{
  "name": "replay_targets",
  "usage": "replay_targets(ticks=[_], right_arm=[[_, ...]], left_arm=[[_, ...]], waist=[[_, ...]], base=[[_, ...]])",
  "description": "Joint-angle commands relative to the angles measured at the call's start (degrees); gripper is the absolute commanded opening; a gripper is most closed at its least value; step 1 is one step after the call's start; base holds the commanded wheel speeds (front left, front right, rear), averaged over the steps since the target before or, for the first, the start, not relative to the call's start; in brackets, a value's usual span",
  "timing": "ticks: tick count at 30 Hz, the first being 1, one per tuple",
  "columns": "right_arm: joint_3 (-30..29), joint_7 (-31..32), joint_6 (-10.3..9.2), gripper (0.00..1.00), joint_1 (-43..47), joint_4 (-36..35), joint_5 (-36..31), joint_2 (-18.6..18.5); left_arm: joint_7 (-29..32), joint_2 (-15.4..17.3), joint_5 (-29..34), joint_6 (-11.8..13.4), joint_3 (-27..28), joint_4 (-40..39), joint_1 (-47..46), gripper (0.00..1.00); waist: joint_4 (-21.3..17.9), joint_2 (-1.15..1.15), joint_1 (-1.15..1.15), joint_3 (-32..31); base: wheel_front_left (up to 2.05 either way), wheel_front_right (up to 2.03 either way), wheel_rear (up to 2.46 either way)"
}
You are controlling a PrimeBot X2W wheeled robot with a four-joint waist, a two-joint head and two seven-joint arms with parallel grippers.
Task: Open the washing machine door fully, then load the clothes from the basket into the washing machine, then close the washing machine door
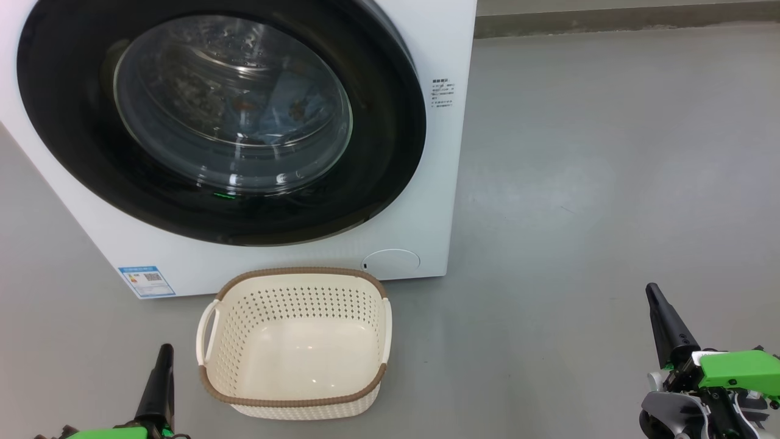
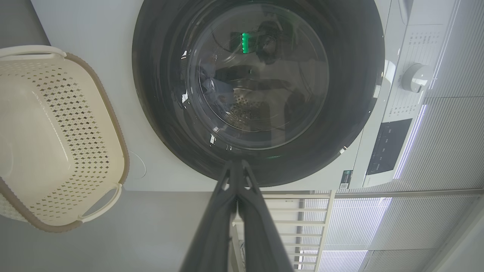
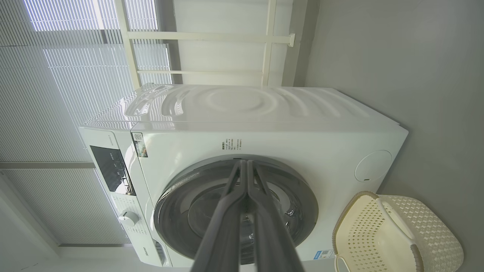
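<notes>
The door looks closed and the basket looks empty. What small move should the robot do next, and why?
Probably just a retreat: draw both arms back from the washing machine. The basket holds nothing, light blue clothes show behind the glass of the washing machine door, which looks shut flat, and the left tool and right tool are shut on nothing.

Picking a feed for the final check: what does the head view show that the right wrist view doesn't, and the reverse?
Head view adds: the clothes behind the glass of the washing machine door, the bare floor of the basket, and the left gripper, fingers together.
Right wrist view adds: the washing machine top, its control panel, dial, and the window blinds.
Both: the door shut, the basket in front of the machine, the right gripper, fingers together.
</notes>
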Motion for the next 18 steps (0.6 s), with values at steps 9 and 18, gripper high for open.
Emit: replay_targets(ticks=[9, 18], right_arm=[[1.03, 0.31, 0.02, 0.00, -1.16, -1.75, -0.13, -0.54], [1.02, 0.31, 0.02, 0.00, -1.16, -1.75, -0.13, -0.54]], left_arm=[[0.39, 0.49, -0.40, -0.40, 1.88, -1.61, -2.74, 0.00], [0.39, 0.49, -0.40, -0.40, 1.88, -1.61, -2.74, 0.00]], waist=[[0.00, 0.00, 0.00, 0.00], [0.00, 0.00, 0.00, 0.00]], base=[[0.00, 0.00, 0.00], [0.00, 0.00, 0.00]])
